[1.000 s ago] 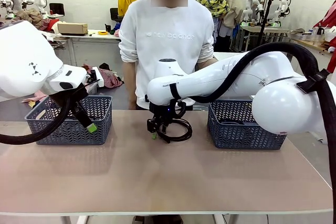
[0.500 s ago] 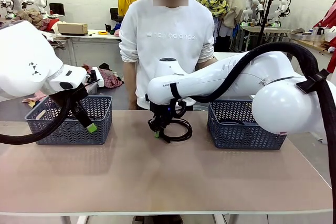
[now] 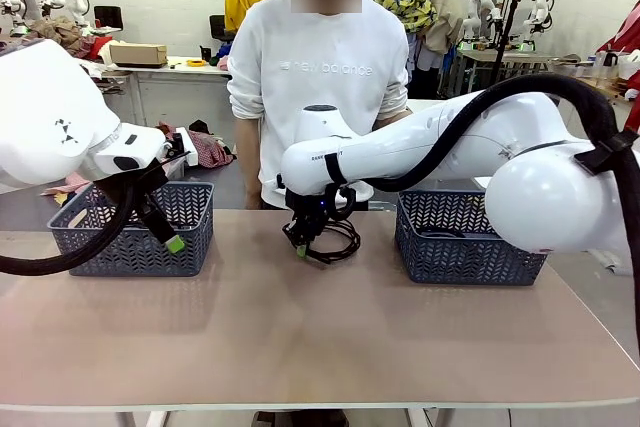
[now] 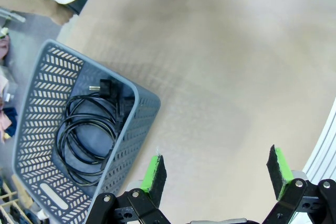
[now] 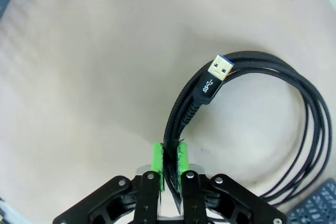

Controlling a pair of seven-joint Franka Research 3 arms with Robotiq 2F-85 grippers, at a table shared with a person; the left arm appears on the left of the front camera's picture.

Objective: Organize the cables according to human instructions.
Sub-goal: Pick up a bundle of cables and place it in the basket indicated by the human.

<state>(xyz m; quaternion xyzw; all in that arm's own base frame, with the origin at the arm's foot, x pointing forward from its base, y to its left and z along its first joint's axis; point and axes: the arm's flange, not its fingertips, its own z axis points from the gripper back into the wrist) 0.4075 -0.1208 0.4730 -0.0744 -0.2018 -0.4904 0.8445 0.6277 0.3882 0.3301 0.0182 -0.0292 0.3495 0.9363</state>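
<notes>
Lifted since before: cable (plug up-right).

A black braided, cloth-sheathed USB cable with a shiny gold-coloured metal plug. Matt beige worktop, smooth. Grey perforated plastic basket holding a smooth, rubbery black power cord. Glossy white robot-arm shells.

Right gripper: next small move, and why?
Probably lift straight up. The right gripper is shut on the coiled USB cable, several strands pinched between its green pads, and the coil hangs near the table, between the two baskets.
</notes>
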